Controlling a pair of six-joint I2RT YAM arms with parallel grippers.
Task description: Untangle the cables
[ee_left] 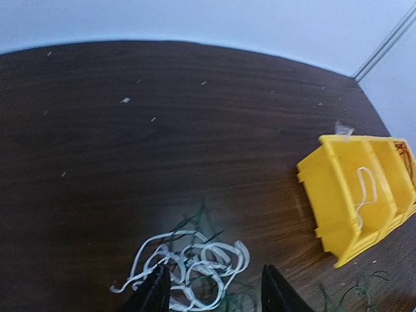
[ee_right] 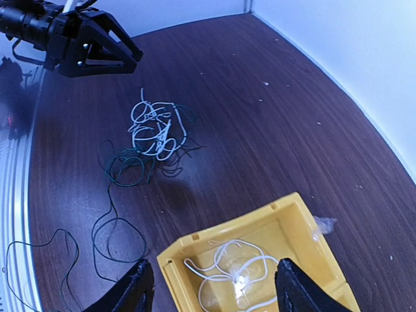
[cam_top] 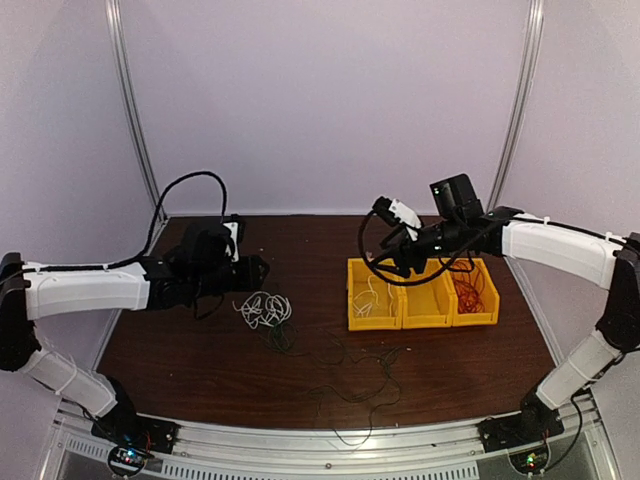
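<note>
Left gripper hovers spread, empty, over the tangled cables on the table; right gripper, also spread, hangs above the yellow bin. Mid-sort, I'd say: next, pinch one white strand cleanly.

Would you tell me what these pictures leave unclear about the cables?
- Top external: middle bin, contents partly covered by the right arm.
- Top external: red cables, too small to judge knots.
- Left wrist: white cables, lower part cut off by the bottom edge.
- Top external: dark cables, faint against the dark table.
</note>
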